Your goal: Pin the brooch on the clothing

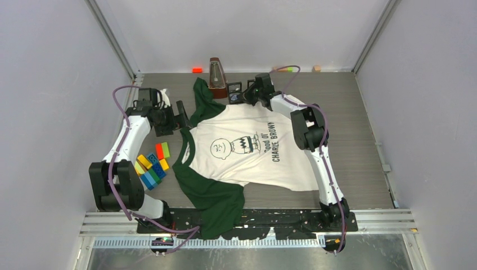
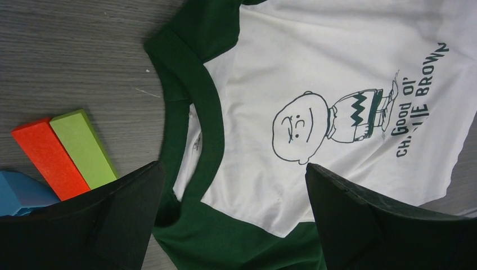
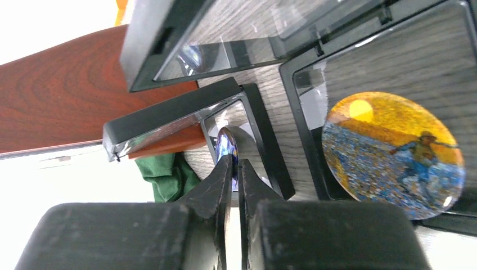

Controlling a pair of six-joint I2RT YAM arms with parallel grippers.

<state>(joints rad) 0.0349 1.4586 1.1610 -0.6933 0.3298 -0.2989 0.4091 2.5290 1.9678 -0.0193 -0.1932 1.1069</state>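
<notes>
The white T-shirt (image 1: 247,152) with dark green sleeves and collar lies flat mid-table, its cartoon face and lettering up; it also fills the left wrist view (image 2: 315,84). My right gripper (image 3: 235,160) is at the far edge by open black boxes (image 3: 247,112) and is shut on a small blue round brooch (image 3: 226,142), held edge-on. A second round brooch (image 3: 394,163) with an orange and blue painting lies in the box to its right. My left gripper (image 2: 233,185) is open and empty above the shirt's collar side; in the top view it (image 1: 179,115) hovers left of the shirt.
A wooden metronome (image 1: 217,77) stands at the far edge beside the boxes. Coloured blocks (image 1: 152,164) lie left of the shirt, with red and green ones (image 2: 62,154) in the left wrist view. Small blocks (image 1: 197,70) lie along the back wall.
</notes>
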